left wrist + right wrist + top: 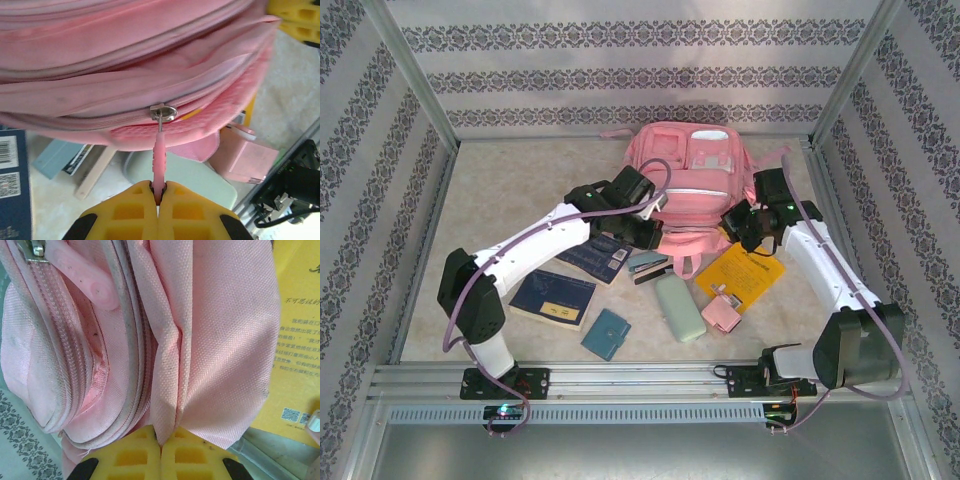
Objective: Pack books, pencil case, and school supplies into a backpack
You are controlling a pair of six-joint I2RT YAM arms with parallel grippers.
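Surface: I see a pale mottled surface (500,180), boxed in by patterned walls and metal rails.
Backpack: the backpack (692,165) lies right of the middle of the far edge.
Left fingers: the left fingers (151,194) are clenched on the pink zip pull (159,152).
Right fingers: the right fingers (152,441) pinch a fold of backpack fabric.
Middle: stapler (648,266), yellow book (745,275) and navy books (553,297) lie just before the backpack.
Near edge: pencil case (679,307), teal notebook (606,333) and pink item (723,315).
Open room: I have bare surface along the left edge and in the far-left corner.
Hidden: the left arm covers part of the second navy book (598,258).
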